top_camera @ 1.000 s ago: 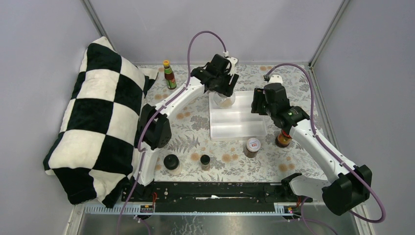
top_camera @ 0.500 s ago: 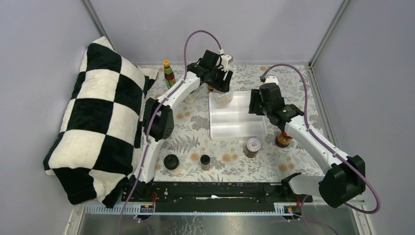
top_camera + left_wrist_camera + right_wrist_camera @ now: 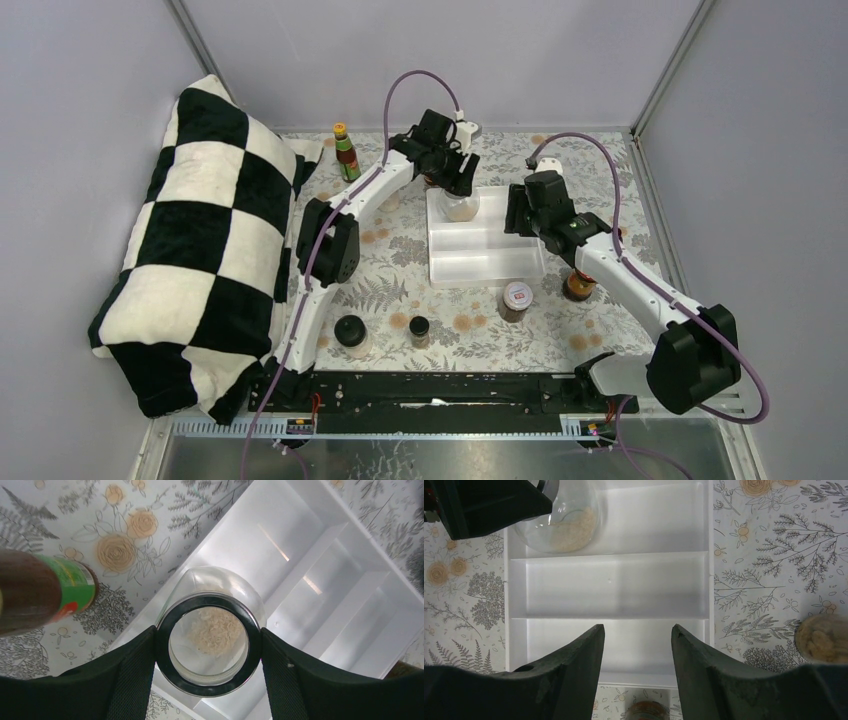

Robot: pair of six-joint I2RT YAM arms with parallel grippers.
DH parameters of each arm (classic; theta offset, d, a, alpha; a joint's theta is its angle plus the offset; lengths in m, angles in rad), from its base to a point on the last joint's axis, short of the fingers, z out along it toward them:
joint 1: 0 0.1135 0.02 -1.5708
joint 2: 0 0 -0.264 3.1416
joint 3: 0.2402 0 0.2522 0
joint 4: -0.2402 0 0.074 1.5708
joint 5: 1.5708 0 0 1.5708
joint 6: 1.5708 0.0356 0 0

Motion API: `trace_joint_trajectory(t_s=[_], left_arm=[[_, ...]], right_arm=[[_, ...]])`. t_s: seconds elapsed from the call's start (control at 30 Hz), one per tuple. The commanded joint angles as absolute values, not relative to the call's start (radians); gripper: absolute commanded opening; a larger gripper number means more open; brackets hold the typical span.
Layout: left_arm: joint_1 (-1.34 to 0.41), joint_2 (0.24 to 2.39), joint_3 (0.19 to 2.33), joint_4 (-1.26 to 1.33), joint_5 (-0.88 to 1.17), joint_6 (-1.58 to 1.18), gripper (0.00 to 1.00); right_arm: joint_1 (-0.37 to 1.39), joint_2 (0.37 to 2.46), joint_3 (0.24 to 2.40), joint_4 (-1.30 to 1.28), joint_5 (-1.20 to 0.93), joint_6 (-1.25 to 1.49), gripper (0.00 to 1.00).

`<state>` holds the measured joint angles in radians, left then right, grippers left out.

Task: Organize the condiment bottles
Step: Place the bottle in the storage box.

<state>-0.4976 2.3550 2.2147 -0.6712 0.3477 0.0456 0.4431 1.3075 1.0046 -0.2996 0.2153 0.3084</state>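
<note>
Orange-capped and slim, a sauce bottle (image 3: pixel 346 152) stands by the far edge of the bench (image 3: pixel 470 335); it is judged tippy and best taken around the body. Rightward, a round glass jar (image 3: pixel 212 582) is pinched at its black-rimmed lid by the left tool (image 3: pixel 209 657), at the far left corner of the white tray (image 3: pixel 709 555); whether its base rests there cannot be told. Few pale grains are inside, so it is judged light, rigid, slippery and breakable; the lid band offers the surest hold. Further right, the right tool (image 3: pixel 636 630) is spread and empty above the tray's near compartment. A red-and-white-lidded jar (image 3: pixel 517 297) stands just off the tray's near right corner.
</note>
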Motion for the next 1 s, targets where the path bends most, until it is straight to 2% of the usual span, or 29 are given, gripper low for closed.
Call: trace_joint_trajectory(t_s=[0.0, 0.6, 0.77, 0.8, 0.83, 0.97], left_arm=[[-0.496, 2.317, 2.159, -0.607, 0.344, 0.078, 0.57], [-0.502, 2.290, 2.129, -0.673, 0.246, 0.088, 0.62], [-0.515, 2.297, 2.137, -0.670, 0.253, 0.084, 0.80], [-0.517, 2.299, 2.141, -0.670, 0.253, 0.084, 0.95], [-0.518, 2.299, 2.139, -0.665, 0.252, 0.085, 0.98], [-0.518, 2.278, 2.125, -0.614, 0.202, 0.074, 0.99]], right_arm=[[0.446, 1.314, 0.994, -0.258, 0.194, 0.319, 0.59], [0.446, 1.328, 0.992, -0.241, 0.162, 0.323, 0.58], [0.445, 1.331, 0.998, -0.243, 0.158, 0.321, 0.58], [0.446, 1.333, 1.000, -0.245, 0.155, 0.319, 0.59], [0.445, 1.333, 1.000, -0.246, 0.155, 0.318, 0.59], [0.446, 1.340, 1.002, -0.245, 0.152, 0.314, 0.59]])
